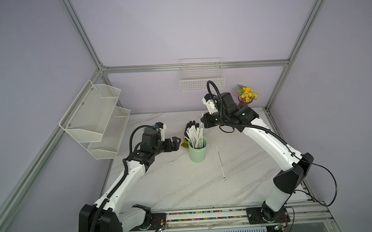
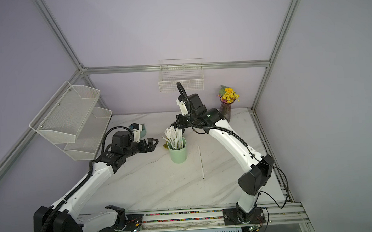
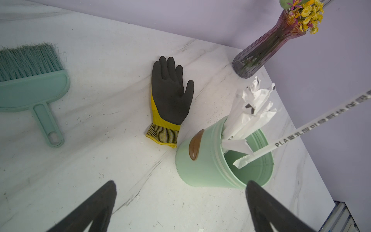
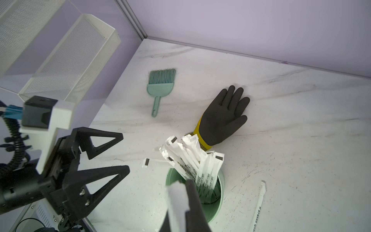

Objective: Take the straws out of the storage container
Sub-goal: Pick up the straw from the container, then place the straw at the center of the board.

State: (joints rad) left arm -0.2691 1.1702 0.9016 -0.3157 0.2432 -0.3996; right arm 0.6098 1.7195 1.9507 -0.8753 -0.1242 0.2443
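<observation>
The straws (image 1: pixel 195 136) stand bunched in the mint-green cup (image 1: pixel 197 156). They lean leftward, with their paper-wrapped tops fanned out above the rim. The cup stands upright near the middle of the marble table (image 1: pixel 173 186). My right pincer (image 4: pixel 186 197) hangs over the cup's mouth, pressed together on a single straw (image 3: pixel 321 120) near its upper end. That straw slants down from my grip, and its lower end sits at the cup's opening, apart from the bunch. I cannot tell whether it touches the rim. My left pincer (image 1: pixel 176 143) hovers just to the left of the cup at about rim height. Its fingers are spread wide, holding nothing and not touching the cup. A loose straw (image 1: pixel 220 162) lies flat on the table to the right of the cup, apart from it. Just behind the cup a black-and-yellow glove (image 3: pixel 170 96) lies flat, with its striped cuff toward the cup and its fingers toward the back wall. Farther left, near the back, lies a mint-green hand brush (image 3: pixel 30 80), bristles pointing away from me. A ribbed glass vase (image 3: pixel 267 44) of yellow flowers stands in the back right corner of the table. A white wire basket (image 1: pixel 201 79) hangs on the back wall. A white mesh rack (image 1: pixel 94 116) with two tiers hangs on the left wall.
</observation>
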